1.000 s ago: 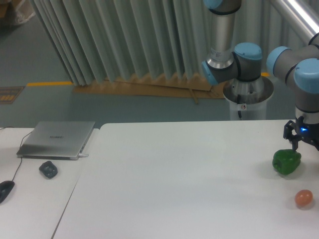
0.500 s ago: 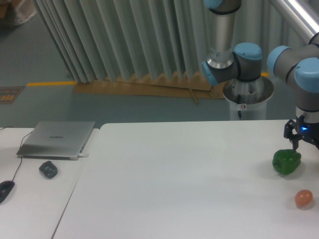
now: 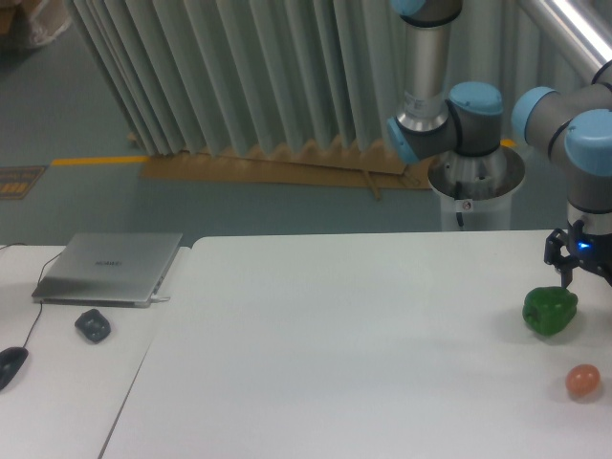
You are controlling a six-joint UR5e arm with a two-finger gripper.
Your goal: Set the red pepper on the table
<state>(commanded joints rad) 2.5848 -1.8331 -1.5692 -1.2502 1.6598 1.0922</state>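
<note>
The red pepper does not show in this view; it is hidden or out of frame. The white table (image 3: 335,335) fills the lower middle and right. My gripper (image 3: 583,273) hangs well above the table's far right side, near a green pepper (image 3: 550,311). The frame edge cuts the gripper off. Only its dark left finger (image 3: 560,260) shows clearly, so I cannot tell how the jaws stand or whether they hold anything.
An orange-pink egg-shaped ball (image 3: 582,381) lies in front of the green pepper. The adjoining desk at left carries a closed laptop (image 3: 108,268), a small dark object (image 3: 93,325) and a mouse (image 3: 11,364). The arm's base (image 3: 475,182) stands behind the table.
</note>
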